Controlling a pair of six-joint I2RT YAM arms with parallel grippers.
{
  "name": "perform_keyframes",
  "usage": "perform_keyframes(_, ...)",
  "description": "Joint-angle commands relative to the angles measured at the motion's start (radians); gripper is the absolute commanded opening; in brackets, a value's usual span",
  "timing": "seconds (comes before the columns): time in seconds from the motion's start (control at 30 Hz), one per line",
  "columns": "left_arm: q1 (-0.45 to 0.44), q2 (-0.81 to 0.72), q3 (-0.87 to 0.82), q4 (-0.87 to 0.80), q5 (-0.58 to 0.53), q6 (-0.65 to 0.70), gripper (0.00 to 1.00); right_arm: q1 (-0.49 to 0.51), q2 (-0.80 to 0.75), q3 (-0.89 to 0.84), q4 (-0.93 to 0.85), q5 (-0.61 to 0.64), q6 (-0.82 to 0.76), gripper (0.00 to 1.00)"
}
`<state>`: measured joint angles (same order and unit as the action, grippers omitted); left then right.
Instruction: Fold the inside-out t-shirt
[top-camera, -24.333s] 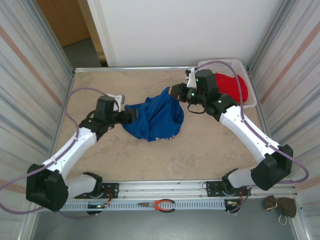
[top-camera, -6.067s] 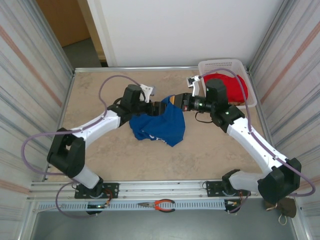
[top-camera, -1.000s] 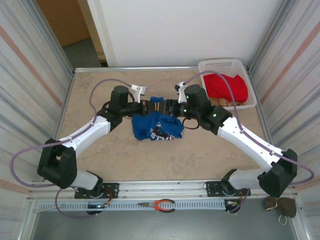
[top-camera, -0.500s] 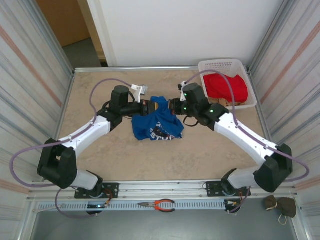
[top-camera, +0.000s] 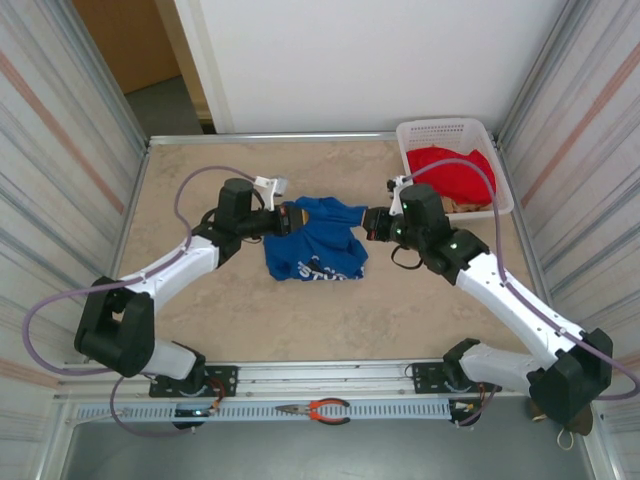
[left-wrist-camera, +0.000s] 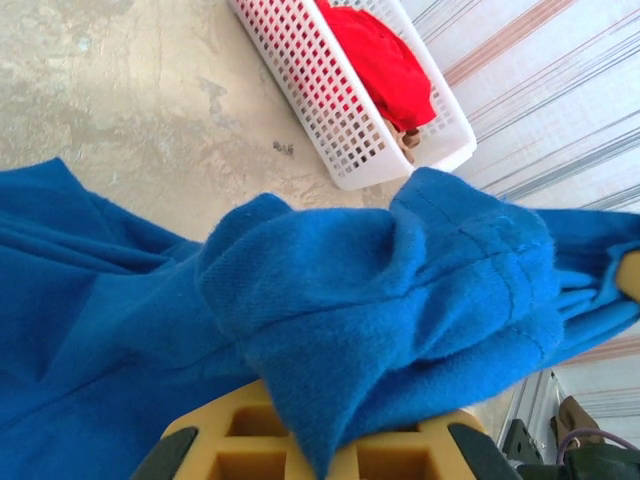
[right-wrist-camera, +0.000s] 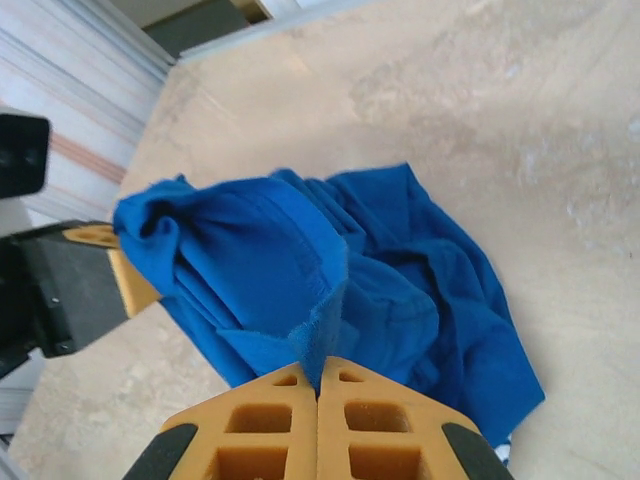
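at the centre, left hand (top-camera: 289, 218) and right hand (top-camera: 368, 223) grip the t-shirt (top-camera: 316, 252).

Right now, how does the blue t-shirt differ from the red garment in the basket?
The blue t-shirt is pinched by the left gripper and the right gripper and stretched between them above the table. The red garment lies untouched in the white basket. The blue t-shirt shows white lettering near its lower edge, while the red garment shows no print. Both are bunched cloth, and neither is folded.
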<state>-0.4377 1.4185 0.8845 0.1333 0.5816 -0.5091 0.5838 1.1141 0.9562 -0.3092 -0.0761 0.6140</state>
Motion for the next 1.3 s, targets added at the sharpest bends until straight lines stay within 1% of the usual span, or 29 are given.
perform_keyframes(0.0, 0.023, -0.042, -0.034, -0.012, -0.027, 0.020, 0.11, 0.015, -0.004, -0.043, 0.048, 0.010, 0.017, 0.00)
perform_keyframes(0.03, 0.025, -0.046, -0.043, -0.020, -0.032, 0.021, 0.30, 0.021, -0.002, -0.057, 0.062, 0.002, 0.009, 0.00)
perform_keyframes(0.07, 0.025, -0.054, -0.051, -0.031, -0.043, 0.024, 0.42, 0.030, 0.001, -0.065, 0.069, -0.001, 0.002, 0.00)
perform_keyframes(0.1, 0.025, -0.069, -0.060, -0.045, -0.064, 0.030, 0.51, 0.038, 0.007, -0.072, 0.074, -0.007, -0.010, 0.00)
perform_keyframes(0.13, 0.025, -0.087, -0.070, -0.056, -0.085, 0.032, 0.56, 0.044, 0.012, -0.074, 0.078, -0.015, -0.021, 0.00)
perform_keyframes(0.2, 0.025, -0.121, -0.082, -0.074, -0.113, 0.033, 0.63, 0.056, 0.024, -0.073, 0.073, -0.019, -0.030, 0.00)
perform_keyframes(0.33, 0.013, -0.160, -0.068, -0.098, -0.129, 0.041, 0.66, 0.075, 0.037, -0.070, 0.068, -0.015, -0.040, 0.00)
perform_keyframes(0.37, 0.003, -0.161, -0.049, -0.116, -0.136, 0.054, 0.66, 0.079, 0.036, -0.071, 0.069, -0.014, -0.040, 0.00)
perform_keyframes(0.43, -0.043, -0.145, 0.013, -0.173, -0.164, 0.102, 0.66, 0.091, 0.030, -0.071, 0.063, -0.005, -0.040, 0.00)
perform_keyframes(0.6, -0.155, -0.048, 0.168, -0.273, -0.249, 0.221, 0.67, 0.100, -0.007, -0.056, 0.046, 0.014, -0.041, 0.00)
perform_keyframes(0.77, -0.218, 0.066, 0.304, -0.329, -0.342, 0.323, 0.68, 0.100, -0.041, -0.012, 0.022, 0.032, -0.056, 0.00)
perform_keyframes(0.8, -0.219, 0.094, 0.329, -0.339, -0.343, 0.333, 0.69, 0.098, -0.049, -0.001, 0.017, 0.033, -0.059, 0.00)
perform_keyframes(0.9, -0.219, 0.167, 0.390, -0.366, -0.297, 0.358, 0.71, 0.097, -0.056, 0.034, 0.000, 0.032, -0.072, 0.00)
perform_keyframes(0.93, -0.220, 0.183, 0.396, -0.355, -0.277, 0.359, 0.72, 0.095, -0.056, 0.044, -0.006, 0.030, -0.078, 0.00)
perform_keyframes(1.0, -0.220, 0.220, 0.415, -0.347, -0.211, 0.362, 0.77, 0.093, -0.057, 0.058, -0.014, 0.032, -0.087, 0.00)
perform_keyframes(1.03, -0.221, 0.237, 0.427, -0.351, -0.179, 0.364, 0.78, 0.091, -0.058, 0.063, -0.016, 0.032, -0.089, 0.00)
perform_keyframes(1.07, -0.221, 0.254, 0.434, -0.354, -0.149, 0.365, 0.76, 0.087, -0.059, 0.067, -0.017, 0.031, -0.092, 0.00)
perform_keyframes(1.1, -0.220, 0.268, 0.436, -0.349, -0.115, 0.362, 0.72, 0.083, -0.060, 0.069, -0.019, 0.030, -0.095, 0.00)
perform_keyframes(1.13, -0.214, 0.278, 0.434, -0.337, -0.073, 0.355, 0.63, 0.077, -0.062, 0.072, -0.020, 0.027, -0.097, 0.00)
perform_keyframes(1.17, -0.205, 0.286, 0.429, -0.313, -0.024, 0.332, 0.42, 0.068, -0.061, 0.077, -0.024, 0.021, -0.100, 0.00)
perform_keyframes(1.2, -0.195, 0.286, 0.422, -0.290, 0.007, 0.305, 0.19, 0.057, -0.062, 0.081, -0.029, 0.013, -0.102, 0.00)
perform_keyframes(1.23, -0.187, 0.274, 0.409, -0.264, 0.015, 0.282, 0.00, 0.048, -0.064, 0.085, -0.036, 0.007, -0.106, 0.00)
perform_keyframes(1.27, -0.174, 0.251, 0.383, -0.220, 0.009, 0.254, 0.00, 0.037, -0.068, 0.091, -0.044, 0.002, -0.110, 0.00)
